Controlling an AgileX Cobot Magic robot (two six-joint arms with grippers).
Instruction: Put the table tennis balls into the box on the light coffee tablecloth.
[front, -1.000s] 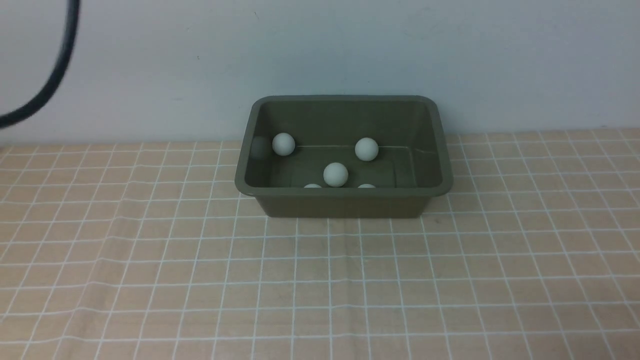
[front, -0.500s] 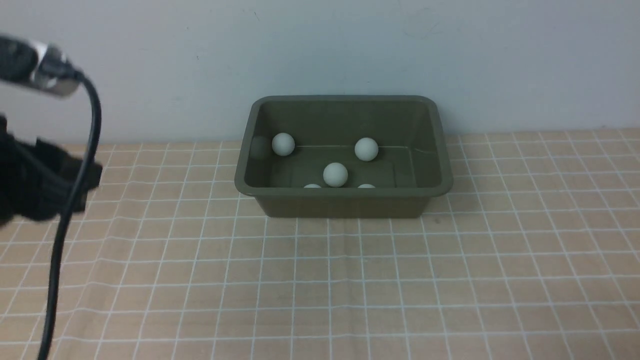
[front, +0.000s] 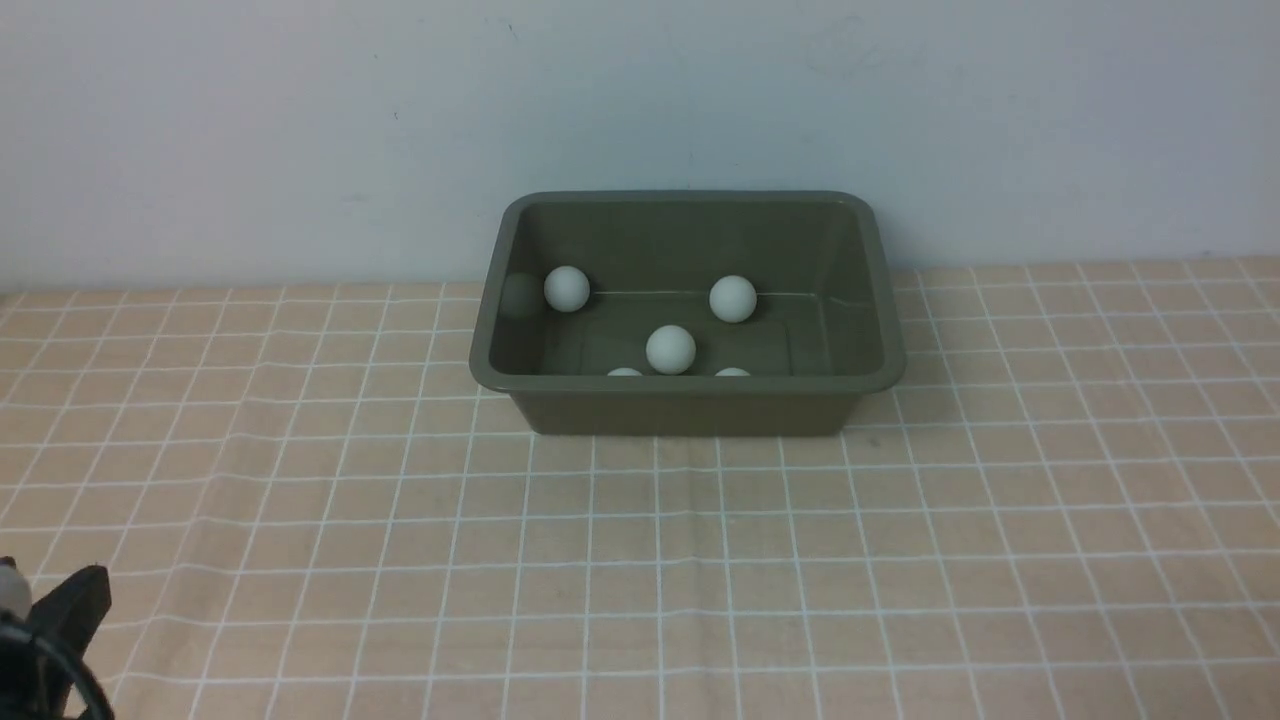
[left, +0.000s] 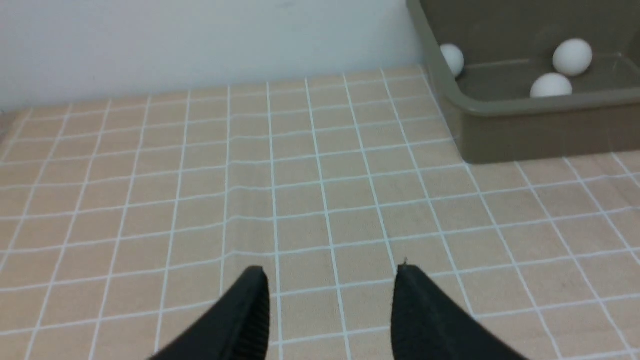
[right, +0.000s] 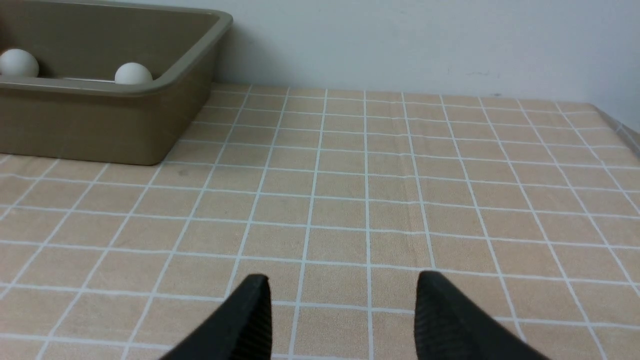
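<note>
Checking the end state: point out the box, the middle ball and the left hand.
box (front: 690, 412), front view, near outer wall.
middle ball (front: 670, 349), front view, centre of the ball.
left hand (left: 330, 280), left wrist view, midway between fingertips.

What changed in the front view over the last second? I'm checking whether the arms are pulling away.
The left arm swept down the left edge, from a cable at the top to the bottom corner now. Nothing was grasped or released: the left pincer and right pincer are open and empty. The five balls in the box stayed put.
</note>
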